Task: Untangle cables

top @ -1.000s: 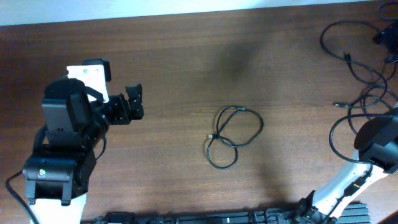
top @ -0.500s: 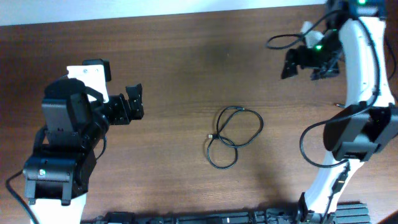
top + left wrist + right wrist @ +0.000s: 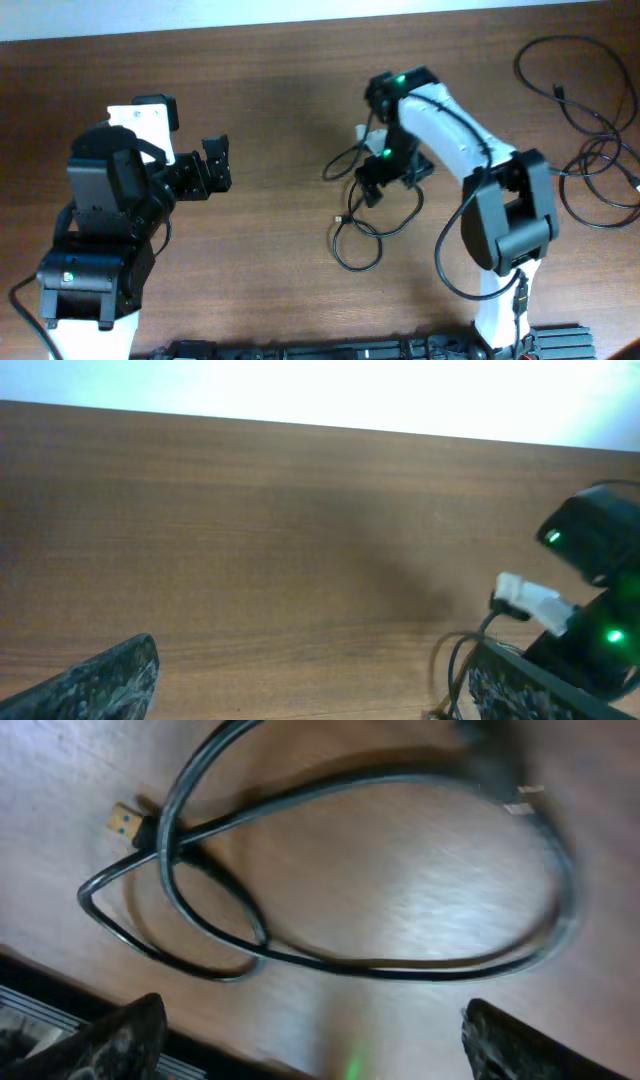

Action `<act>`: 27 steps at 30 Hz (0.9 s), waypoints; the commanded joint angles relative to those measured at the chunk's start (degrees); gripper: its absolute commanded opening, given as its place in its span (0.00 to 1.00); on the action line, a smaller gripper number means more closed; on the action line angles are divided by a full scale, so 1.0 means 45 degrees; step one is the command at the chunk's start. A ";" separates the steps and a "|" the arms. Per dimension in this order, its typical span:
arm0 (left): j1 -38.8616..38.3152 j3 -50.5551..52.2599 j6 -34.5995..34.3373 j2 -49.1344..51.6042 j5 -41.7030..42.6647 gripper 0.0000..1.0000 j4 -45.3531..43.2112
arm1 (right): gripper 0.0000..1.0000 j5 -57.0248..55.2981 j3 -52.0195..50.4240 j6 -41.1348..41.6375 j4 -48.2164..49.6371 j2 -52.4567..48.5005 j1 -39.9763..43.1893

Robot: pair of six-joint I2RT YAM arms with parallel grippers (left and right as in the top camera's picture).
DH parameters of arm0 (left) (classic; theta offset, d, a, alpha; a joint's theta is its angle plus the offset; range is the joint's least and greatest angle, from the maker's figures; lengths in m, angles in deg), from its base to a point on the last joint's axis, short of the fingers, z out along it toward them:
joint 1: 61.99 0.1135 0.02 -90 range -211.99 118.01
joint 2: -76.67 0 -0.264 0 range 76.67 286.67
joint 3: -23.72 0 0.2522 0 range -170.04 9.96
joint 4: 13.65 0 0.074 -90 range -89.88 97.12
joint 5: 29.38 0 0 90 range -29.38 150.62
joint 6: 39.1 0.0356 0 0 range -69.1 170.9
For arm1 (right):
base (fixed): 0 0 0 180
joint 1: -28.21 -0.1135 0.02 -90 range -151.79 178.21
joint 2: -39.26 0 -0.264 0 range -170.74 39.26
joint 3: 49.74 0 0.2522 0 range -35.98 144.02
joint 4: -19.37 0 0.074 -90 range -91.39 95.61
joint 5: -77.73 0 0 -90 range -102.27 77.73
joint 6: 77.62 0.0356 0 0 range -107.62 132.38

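nearest the robot's base, the cable loop [image 3: 163,860] lies flat on the brown desk [image 3: 280,80], about mid-desk: one thin black cord folded into a loose figure-eight, strands crossing beside its plug [image 3: 124,820]

plug tip is gold-coloured, lying at the left side of the loop, free of any gripper

right gripper [image 3: 312,1010] hangs directly over the loop, jaws spread wide, nothing between them; wrist view shows both fingers clear of the cord

left gripper [image 3: 218,163] is parked well to the left, jaws wide apart and empty, pointing across the bare wood

handling, by judgement: cord looks light, limp and smooth, so it should slide and drag as a whole instead of holding shape; a pinch on a single strand may slip; little risk of damage

best hold looks like the short stiff stretch just behind the plug, or the crossing itself, with the other arm pinning a far strand so the loop opens

farthest, at the right back corner, loose cords [image 3: 558,92] sprawl in open curves, well apart from the loop
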 commanded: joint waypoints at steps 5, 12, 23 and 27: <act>0.0063 -0.0034 -0.0155 0.0024 -0.0049 0.99 -0.0019 | 0.93 -0.1156 -0.3128 0.1613 0.1030 0.3691 -0.1297; 0.0063 -0.0034 -0.0155 0.0024 -0.0049 0.99 -0.0019 | 1.00 -0.1253 -0.9520 0.0389 0.8432 0.8971 -0.2793; 0.0063 -0.0034 -0.0155 0.0024 -0.0049 0.99 -0.0019 | 0.89 -0.1253 -1.2065 -0.1243 1.3070 0.7125 -0.2793; 0.0063 -0.0034 -0.0155 0.0024 -0.0049 0.99 -0.0019 | 0.56 -0.1248 -1.2065 -0.1841 1.3109 0.6028 -0.2793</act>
